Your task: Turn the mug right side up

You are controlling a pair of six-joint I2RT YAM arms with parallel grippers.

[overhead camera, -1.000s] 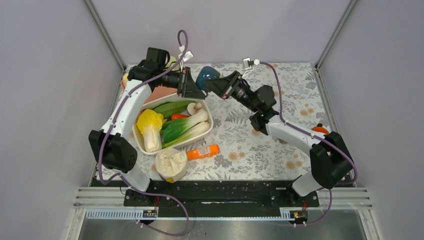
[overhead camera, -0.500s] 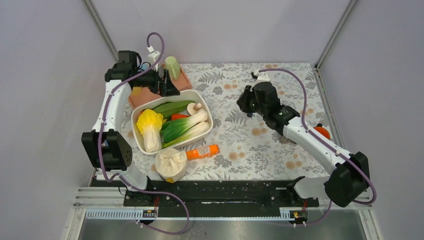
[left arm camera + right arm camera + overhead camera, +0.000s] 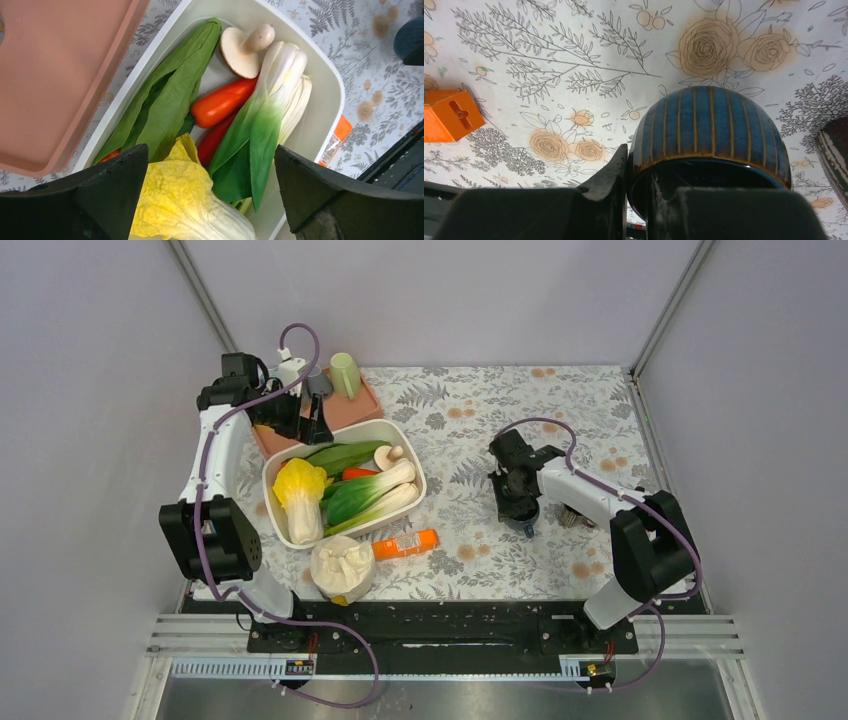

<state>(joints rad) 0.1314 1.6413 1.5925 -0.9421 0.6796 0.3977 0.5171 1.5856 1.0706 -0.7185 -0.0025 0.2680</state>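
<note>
From above, the left gripper (image 3: 312, 420) hangs at about ten o'clock on the floral table, over the near edge of the salmon-pink plastic tray (image 3: 357, 406) and just off the white oval bowl (image 3: 270, 485) of vegetables, fingers spread wide and nothing between them. At three o'clock from that bowl, well apart from it, the right gripper (image 3: 527, 518) points straight down at the cloth, and what it carries is mostly hidden beneath the wrist from this angle. The left wrist view agrees: both black fingers (image 3: 100, 190) stand far apart at the bottom corners, framing bok choy, a mushroom and red peppers in the bowl, and they grip nothing. In the right wrist view comes the prize, the dark blue ribbed ceramic mug (image 3: 711, 127). The fingers are pinched nearly together on its rim at six o'clock, one outside the wall and one inside. Its dark mouth faces up towards the camera and its rounded body points down at the floral cloth, with an orange carton (image 3: 446, 115) out at nine o'clock. By the look of it the flip is done. What seems left is setting it down, if it isn't down already, which can't be told here, and letting go.
</note>
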